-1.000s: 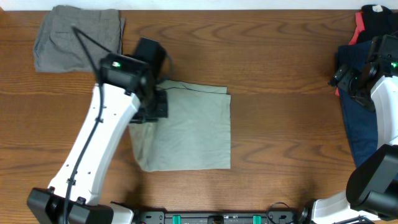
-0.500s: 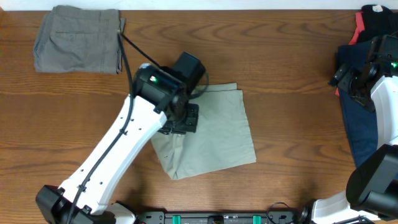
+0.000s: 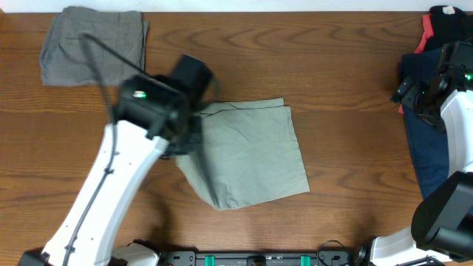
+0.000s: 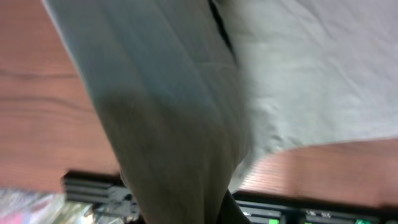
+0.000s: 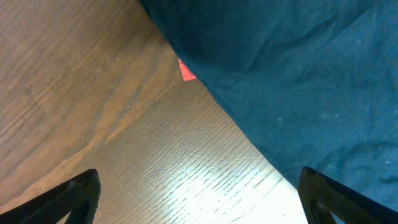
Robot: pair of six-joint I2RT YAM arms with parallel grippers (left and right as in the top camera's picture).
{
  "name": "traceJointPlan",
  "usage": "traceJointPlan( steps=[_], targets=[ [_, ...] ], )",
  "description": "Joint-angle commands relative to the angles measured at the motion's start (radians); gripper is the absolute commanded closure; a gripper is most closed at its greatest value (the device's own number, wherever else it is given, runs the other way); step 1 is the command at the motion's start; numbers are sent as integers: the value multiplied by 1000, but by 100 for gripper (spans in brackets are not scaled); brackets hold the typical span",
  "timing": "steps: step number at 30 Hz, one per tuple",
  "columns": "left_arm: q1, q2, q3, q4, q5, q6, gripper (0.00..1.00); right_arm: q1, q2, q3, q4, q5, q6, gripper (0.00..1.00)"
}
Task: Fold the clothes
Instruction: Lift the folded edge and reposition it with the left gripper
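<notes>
The khaki-beige shorts lie folded and skewed at the table's middle. My left gripper is at their left edge, shut on the cloth and holding that edge up. In the blurred left wrist view the shorts drape straight from the jaws and hide the fingers. My right gripper hovers open and empty at the right side. Its dark fingertips stand wide apart in the right wrist view, above bare wood beside the navy garment.
Darker grey folded shorts lie at the far left corner. The navy garment and a black-and-red one lie along the right edge. A black rail runs along the front edge.
The left arm dragged the khaki shorts to the right and turned them, then swung back leftward with their left edge held. The right arm has not moved.
</notes>
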Motion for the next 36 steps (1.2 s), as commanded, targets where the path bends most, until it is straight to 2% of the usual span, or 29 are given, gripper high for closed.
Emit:
traceJointPlan(
  steps=[1,6,12,15,21,28,36],
  targets=[
    [54,-19,89,-67,-116,-13,94,-1,-10,1,-1,11,-12,1],
    [87,-26,160,-80,-119,-1,94,-1,-10,1,-1,11,-12,1],
    [45,-21,169,-79,-43,-2,94,-1,-10,1,-1,11,-12,1],
    [-10,-14,159,-66,14,-2,94,-1,-10,1,-1,11,-12,1],
    [-164,11,93,-15,29,-43,94,-1,-10,1,-1,11,-12,1],
    [-327,53,32,125,73,-66,94,-1,-10,1,-1,11,-12,1],
    [-452,140,31,236,72,-46,94,-1,-10,1,-1,11,-12,1]
  ],
)
